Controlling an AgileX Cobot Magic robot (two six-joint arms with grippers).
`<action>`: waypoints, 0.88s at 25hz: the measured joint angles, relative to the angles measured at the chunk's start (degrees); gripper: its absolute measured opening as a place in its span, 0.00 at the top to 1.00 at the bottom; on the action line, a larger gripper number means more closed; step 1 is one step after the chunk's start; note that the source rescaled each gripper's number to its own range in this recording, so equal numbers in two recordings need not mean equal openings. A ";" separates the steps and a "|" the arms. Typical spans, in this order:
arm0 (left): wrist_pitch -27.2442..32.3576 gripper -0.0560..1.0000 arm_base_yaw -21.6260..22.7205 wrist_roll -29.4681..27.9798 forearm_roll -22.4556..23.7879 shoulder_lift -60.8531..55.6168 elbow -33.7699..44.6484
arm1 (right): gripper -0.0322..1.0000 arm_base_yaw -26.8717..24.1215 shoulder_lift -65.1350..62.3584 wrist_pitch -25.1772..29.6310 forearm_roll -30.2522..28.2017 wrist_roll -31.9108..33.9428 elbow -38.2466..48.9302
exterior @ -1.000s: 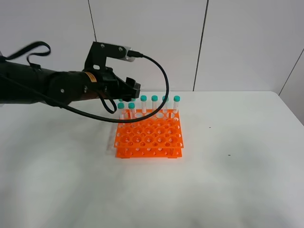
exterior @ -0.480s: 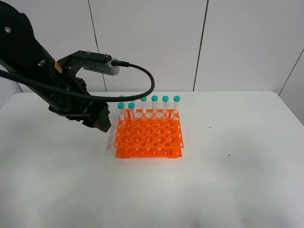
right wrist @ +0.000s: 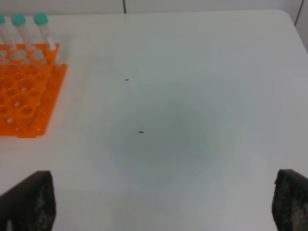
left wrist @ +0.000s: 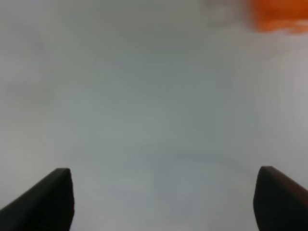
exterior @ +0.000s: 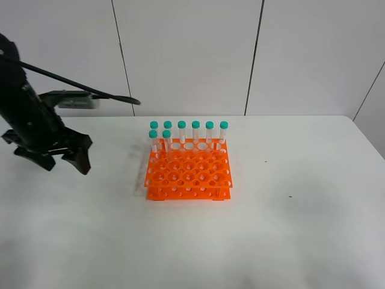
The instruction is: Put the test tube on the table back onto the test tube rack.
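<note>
I see the bright orange plastic two-tier rack (exterior: 189,170) standing on the large white matte tabletop (exterior: 289,229), well off to the side of my left gripper (exterior: 53,158). It holds eight slim clear tubes with teal-green screw caps, all upright. Six stand in the back row (exterior: 195,132). Two more (exterior: 160,143) stand in the row in front of it, at the end nearest my left gripper; the remaining holes are empty. I cannot pick out which of them is the task's own test tube, and I see no tube lying on the tabletop.

My left gripper hangs well above bare table, jaws spread wide with nothing between them; its wrist view shows the two dark fingertips (left wrist: 45,199) far apart, with a blurred orange corner of the rack (left wrist: 279,17) ahead.

My right gripper (right wrist: 163,204) is likewise spread wide and empty, with the rack's edge (right wrist: 29,91) and three capped tubes (right wrist: 19,29) ahead of it to one side.
</note>
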 joint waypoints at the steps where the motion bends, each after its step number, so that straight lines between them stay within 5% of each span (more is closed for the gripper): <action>1: 0.77 0.08 2.74 0.00 -0.05 -0.06 0.00 | 0.00 0.00 0.00 0.00 0.00 0.00 0.00; 4: 2.40 0.08 7.01 0.00 0.66 -1.53 0.39 | 0.00 0.00 0.00 0.00 0.00 0.00 0.00; 12: 6.85 0.08 7.38 0.00 0.74 -17.40 14.12 | 0.00 0.00 0.00 0.00 0.00 0.00 0.00; 22: 5.09 0.08 7.38 -4.31 0.62 -57.46 36.12 | 0.00 0.00 0.00 0.00 0.00 0.00 0.00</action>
